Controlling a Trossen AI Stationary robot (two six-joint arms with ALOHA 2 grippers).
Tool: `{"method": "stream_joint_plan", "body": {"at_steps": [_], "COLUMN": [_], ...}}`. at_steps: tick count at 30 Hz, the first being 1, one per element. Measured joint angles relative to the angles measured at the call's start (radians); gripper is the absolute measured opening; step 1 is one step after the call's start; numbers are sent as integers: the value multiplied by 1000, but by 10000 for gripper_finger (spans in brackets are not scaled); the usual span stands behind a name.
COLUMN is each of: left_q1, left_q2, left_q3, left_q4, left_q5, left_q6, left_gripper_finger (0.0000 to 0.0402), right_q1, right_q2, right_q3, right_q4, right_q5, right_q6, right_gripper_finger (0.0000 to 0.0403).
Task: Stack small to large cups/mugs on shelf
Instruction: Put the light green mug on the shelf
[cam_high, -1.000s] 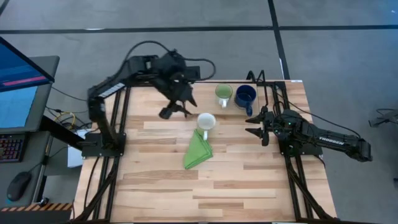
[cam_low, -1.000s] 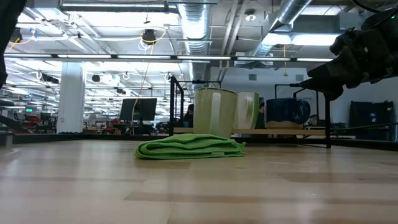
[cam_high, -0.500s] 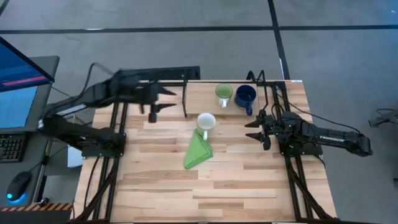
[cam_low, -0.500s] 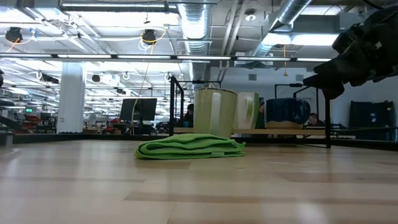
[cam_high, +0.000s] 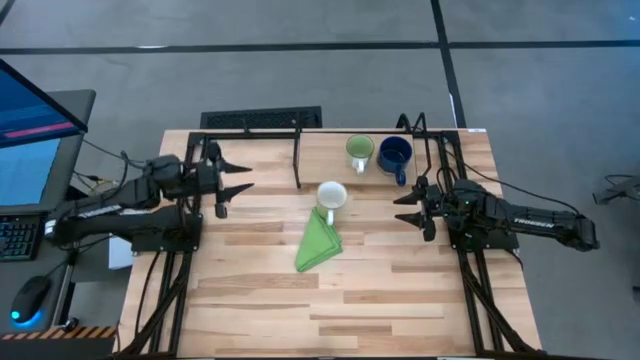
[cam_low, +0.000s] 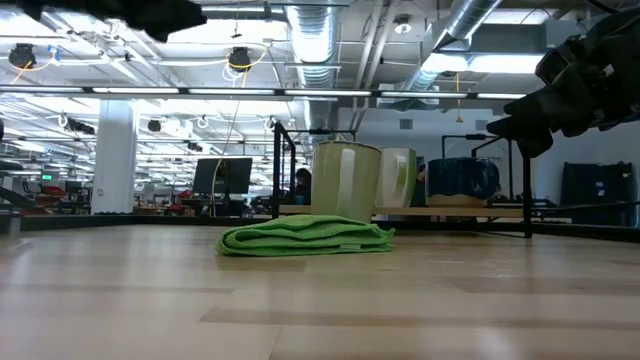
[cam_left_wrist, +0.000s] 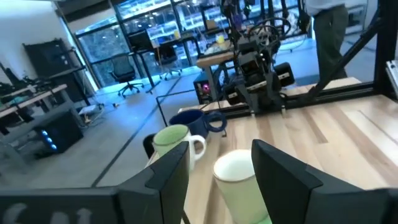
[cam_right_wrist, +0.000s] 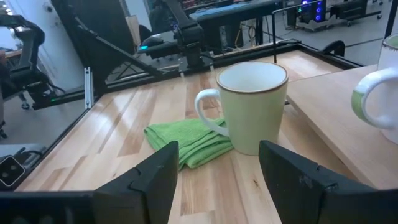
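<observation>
Two spread grippers, left gripper (cam_high: 237, 178) and right gripper (cam_high: 403, 207), flank white mug (cam_high: 332, 196) touching green cloth (cam_high: 319, 243).

My desk (cam_high: 340, 300) is light striped wood, and a folded green cloth (cam_high: 318, 243) lies near its middle, a long wedge with its narrow end toward the desk's far edge. Level across the desk, that cloth (cam_low: 305, 236) sits as a low rumpled heap. Left of the desk stand a monitor (cam_high: 30, 130) with a blue screen, part of a keyboard (cam_high: 8, 238) and a mouse (cam_high: 30, 297). Beyond the desk I see an office chair (cam_left_wrist: 127, 81) on the grey floor, and a person's legs (cam_left_wrist: 328, 31) standing by its far side.
</observation>
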Motion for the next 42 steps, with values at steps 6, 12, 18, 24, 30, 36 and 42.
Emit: {"method": "stream_joint_plan", "body": {"at_steps": [6, 12, 18, 24, 30, 36, 42], "left_q1": [0, 0, 0, 0, 0, 0, 0], "left_q2": [-145, -266, -372, -452, -504, -500, -500], "left_q3": [-169, -299, -390, -463, -528, -538, -538], "left_q4": [68, 101, 99, 97, 103, 112, 109], "left_q5": [-49, -110, -169, -184, -205, -202, -203], "left_q6": [-50, -93, -124, -130, -154, -159, -136], "left_gripper_finger": [166, 166, 166, 166, 166, 166, 166], "right_q1": [4, 4, 4, 4, 4, 4, 4], "right_q2": [0, 0, 0, 0, 0, 65, 261], "right_q3": [0, 0, 0, 18, 106, 261, 431], "right_q4": [0, 7, 8, 25, 15, -187, -268], "right_q5": [0, 0, 0, -2, -57, -79, -78], "right_q6": [0, 0, 1, 1, -5, -14, -90], "right_gripper_finger": [246, 246, 246, 246, 246, 246, 246]}}
